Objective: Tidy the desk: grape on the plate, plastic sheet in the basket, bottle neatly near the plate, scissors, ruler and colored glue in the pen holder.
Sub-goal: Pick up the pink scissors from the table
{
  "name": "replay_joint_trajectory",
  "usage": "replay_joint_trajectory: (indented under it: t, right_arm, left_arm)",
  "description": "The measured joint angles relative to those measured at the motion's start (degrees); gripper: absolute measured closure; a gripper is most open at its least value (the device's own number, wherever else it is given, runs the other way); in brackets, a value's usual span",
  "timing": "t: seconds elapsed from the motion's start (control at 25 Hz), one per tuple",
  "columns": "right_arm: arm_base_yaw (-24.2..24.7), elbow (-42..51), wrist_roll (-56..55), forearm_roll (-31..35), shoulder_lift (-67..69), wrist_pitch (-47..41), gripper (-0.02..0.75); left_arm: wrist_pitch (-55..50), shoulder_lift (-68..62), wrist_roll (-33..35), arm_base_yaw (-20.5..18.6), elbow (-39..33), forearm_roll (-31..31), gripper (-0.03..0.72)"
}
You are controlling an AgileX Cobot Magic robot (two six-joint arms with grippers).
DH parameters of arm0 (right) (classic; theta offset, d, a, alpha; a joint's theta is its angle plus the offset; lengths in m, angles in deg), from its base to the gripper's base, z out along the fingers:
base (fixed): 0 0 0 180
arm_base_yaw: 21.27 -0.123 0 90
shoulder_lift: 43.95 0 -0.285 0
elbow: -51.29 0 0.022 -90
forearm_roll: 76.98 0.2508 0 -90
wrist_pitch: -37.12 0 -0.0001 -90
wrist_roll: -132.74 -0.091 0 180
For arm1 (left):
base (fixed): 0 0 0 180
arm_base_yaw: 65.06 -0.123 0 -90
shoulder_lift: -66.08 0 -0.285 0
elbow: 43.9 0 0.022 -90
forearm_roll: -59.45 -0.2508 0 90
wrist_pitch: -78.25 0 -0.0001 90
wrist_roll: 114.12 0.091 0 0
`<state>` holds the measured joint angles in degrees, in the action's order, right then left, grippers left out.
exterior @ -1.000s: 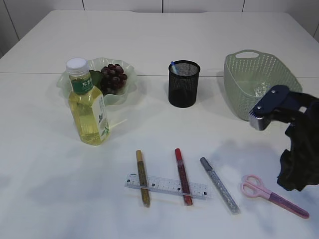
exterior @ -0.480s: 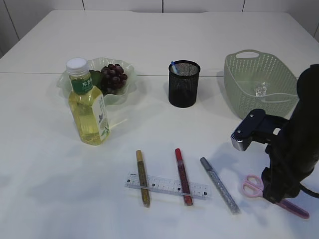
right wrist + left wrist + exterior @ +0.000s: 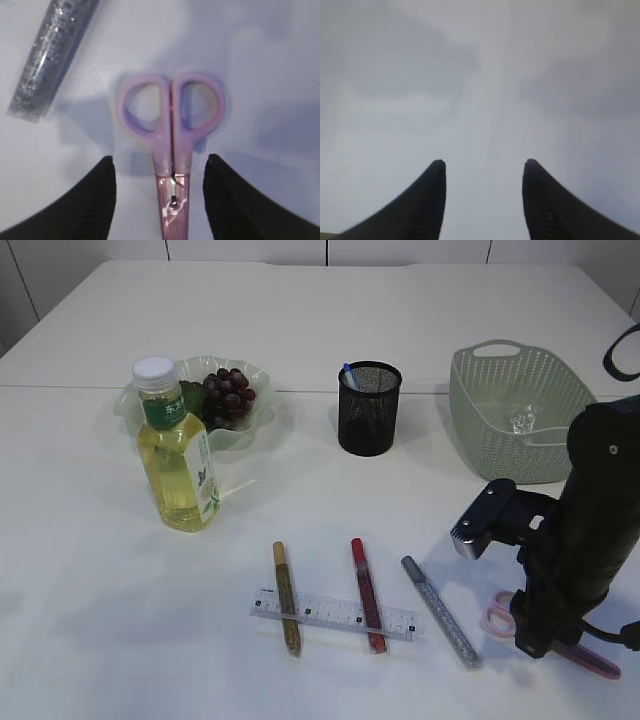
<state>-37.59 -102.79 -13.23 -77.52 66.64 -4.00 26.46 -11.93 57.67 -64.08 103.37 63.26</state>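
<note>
The right claw (image 3: 159,200) stands spread and released over the pink scissors (image 3: 170,130) near the counter's front right corner; its two dark fingers flank the scissors' neck just below the handle loops without touching it, so nothing is gripped yet. In the exterior view that arm leans down over the scissors (image 3: 500,615), the claw's fingers showing. The left claw (image 3: 485,200) is also parted and empty, with only bare counter (image 3: 480,75) beneath it; it does not appear in the exterior view.

Just beside the scissors lies the silver glue stick (image 3: 440,612), then the red glue stick (image 3: 366,594) and the gold glue stick (image 3: 286,598), both resting across the clear ruler (image 3: 333,613) along the front edge. None of these has reached the black mesh pen holder (image 3: 368,408) at mid-counter, which holds only something blue-tipped.

Further out, the grapes (image 3: 228,394) already sit on the pale green plate (image 3: 135,405) toward the back left, and the bottle (image 3: 178,450) stands upright just in front of it. A crumpled clear piece, seemingly the plastic sheet (image 3: 523,420), lies in the green basket (image 3: 480,390) at the back right.

By this reading, three jobs look done; the scissors, ruler and three glue sticks remain, scissors apparently first.
</note>
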Motion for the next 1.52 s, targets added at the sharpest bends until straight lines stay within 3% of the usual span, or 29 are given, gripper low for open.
replay_joint_trajectory:
  t: [1.24, 1.52]
  right_arm:
    - [0.0, -0.3, -2.4, -1.4, 2.9, 2.9, 0.295]
    - [0.0, -0.3, -2.5, -1.4, 2.9, 2.8, 0.473]
  left_arm:
    - [0.0, 0.0, 0.2, 0.0, 0.0, 0.0, 0.326]
    - [0.0, 0.0, 0.2, 0.0, 0.0, 0.0, 0.326]
